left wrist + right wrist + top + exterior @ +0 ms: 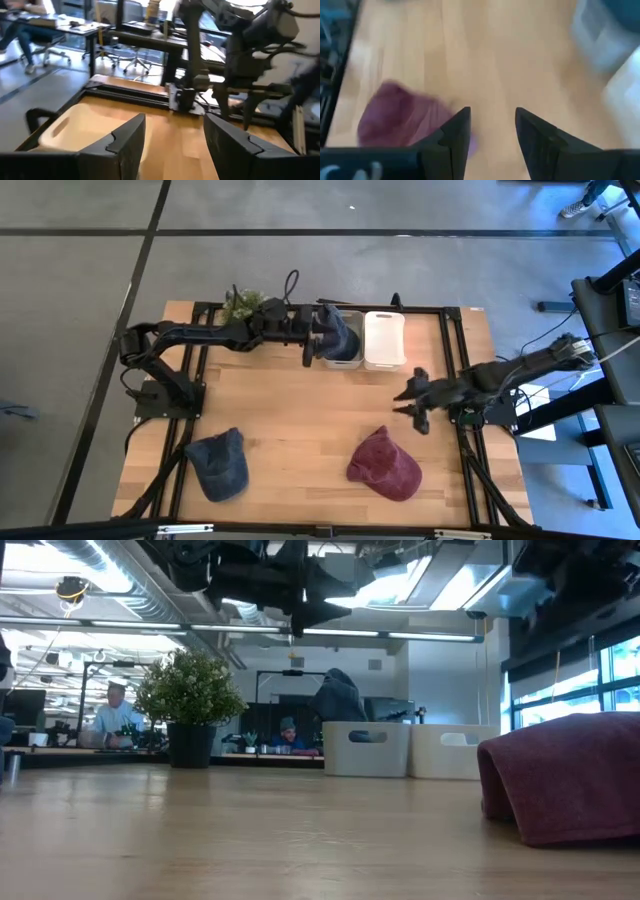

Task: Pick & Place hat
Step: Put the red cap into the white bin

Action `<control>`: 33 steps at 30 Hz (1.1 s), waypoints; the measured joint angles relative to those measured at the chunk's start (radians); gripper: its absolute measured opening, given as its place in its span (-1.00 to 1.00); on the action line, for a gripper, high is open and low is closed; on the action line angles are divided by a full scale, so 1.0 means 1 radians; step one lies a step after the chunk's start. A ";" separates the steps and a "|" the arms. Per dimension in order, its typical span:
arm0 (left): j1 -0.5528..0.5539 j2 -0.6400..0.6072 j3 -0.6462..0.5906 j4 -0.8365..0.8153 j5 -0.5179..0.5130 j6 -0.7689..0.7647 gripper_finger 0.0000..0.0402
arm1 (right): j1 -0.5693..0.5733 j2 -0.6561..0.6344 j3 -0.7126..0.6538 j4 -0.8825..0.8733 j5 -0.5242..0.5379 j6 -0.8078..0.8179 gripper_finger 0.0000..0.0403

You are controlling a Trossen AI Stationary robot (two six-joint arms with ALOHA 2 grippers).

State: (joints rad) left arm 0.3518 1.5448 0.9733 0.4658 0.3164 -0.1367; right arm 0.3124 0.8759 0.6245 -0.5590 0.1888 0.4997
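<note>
Three hats show. A navy hat point(342, 330) sits piled in the left white bin point(345, 362), rising above its rim in the low view point(340, 695). A maroon hat point(385, 465) point(570, 775) and a blue hat point(220, 463) lie flat on the table near its near edge. My left gripper point(315, 345) point(175, 145) is open above the left bin beside the navy hat, with nothing between its fingers. My right gripper point(412, 405) point(492, 135) is open above the table, just beyond the maroon hat point(400, 115).
An empty white bin point(385, 340) point(75, 125) stands right of the one with the hat. A potted plant point(243, 302) point(190, 700) is at the far edge. Bare wood point(300, 410) lies between the bins and the hats. People sit in the room behind.
</note>
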 joint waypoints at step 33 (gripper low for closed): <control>-0.061 0.001 0.000 -0.082 -0.001 0.098 -0.02 | 0.111 0.633 0.112 0.108 -0.232 0.442 -0.35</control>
State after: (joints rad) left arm 0.2905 1.5455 0.9733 0.3840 0.3151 -0.0387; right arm 0.4236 1.5093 0.7361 -0.4515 -0.0429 0.9413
